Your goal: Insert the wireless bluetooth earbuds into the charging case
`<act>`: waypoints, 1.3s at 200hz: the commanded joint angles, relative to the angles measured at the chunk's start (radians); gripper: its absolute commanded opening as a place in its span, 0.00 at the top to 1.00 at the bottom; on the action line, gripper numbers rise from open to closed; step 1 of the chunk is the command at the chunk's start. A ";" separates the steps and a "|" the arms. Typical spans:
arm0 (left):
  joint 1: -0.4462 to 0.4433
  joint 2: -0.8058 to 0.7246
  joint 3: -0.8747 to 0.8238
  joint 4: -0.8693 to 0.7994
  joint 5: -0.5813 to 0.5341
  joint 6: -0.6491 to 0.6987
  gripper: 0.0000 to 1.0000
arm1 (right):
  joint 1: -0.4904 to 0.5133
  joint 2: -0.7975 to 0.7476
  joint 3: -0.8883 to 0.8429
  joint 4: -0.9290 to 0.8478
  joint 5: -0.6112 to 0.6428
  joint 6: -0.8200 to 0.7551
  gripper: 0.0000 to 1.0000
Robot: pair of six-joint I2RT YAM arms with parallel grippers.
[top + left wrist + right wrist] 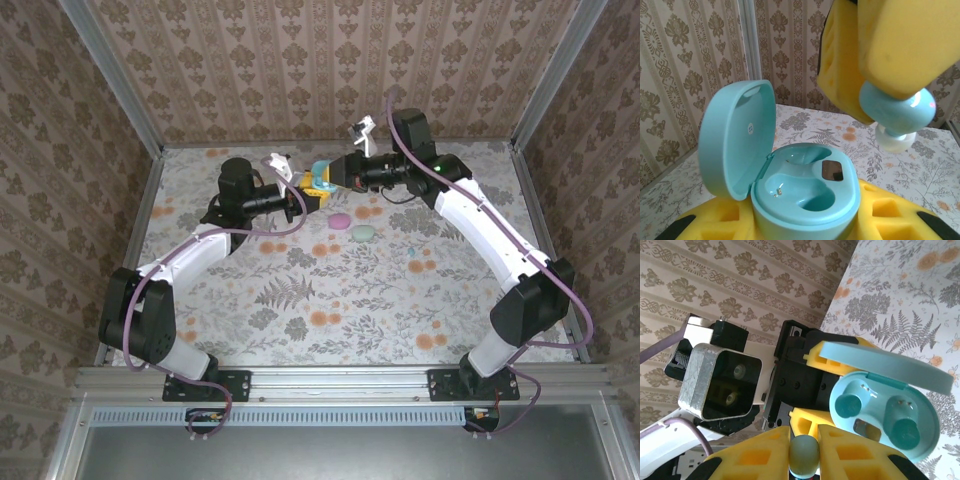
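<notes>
Left gripper [303, 190], padded in yellow foam, is clamped around the base of a teal pebble-shaped plastic charging case [805, 192]. The case is held above the floral-patterned table [300, 290], with its hinged lid [737, 142] standing open and two wells exposed. The right gripper [342, 174] pinches a small teal earbud [895, 112] with a pale tip, just above and beside the case's open mouth, apart from it. On the table near the case lie a pink oval case [339, 220] and a mint oval case [362, 233].
</notes>
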 commanded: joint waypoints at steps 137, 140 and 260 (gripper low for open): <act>-0.008 -0.038 0.006 0.030 0.020 0.019 0.74 | 0.063 0.063 0.073 -0.020 0.208 -0.047 0.79; -0.008 -0.038 0.006 0.031 0.021 0.019 0.74 | 0.062 0.064 0.072 -0.017 0.210 -0.047 0.79; -0.008 -0.026 0.008 0.086 0.011 -0.026 0.74 | 0.067 0.064 0.031 0.017 0.231 -0.022 0.79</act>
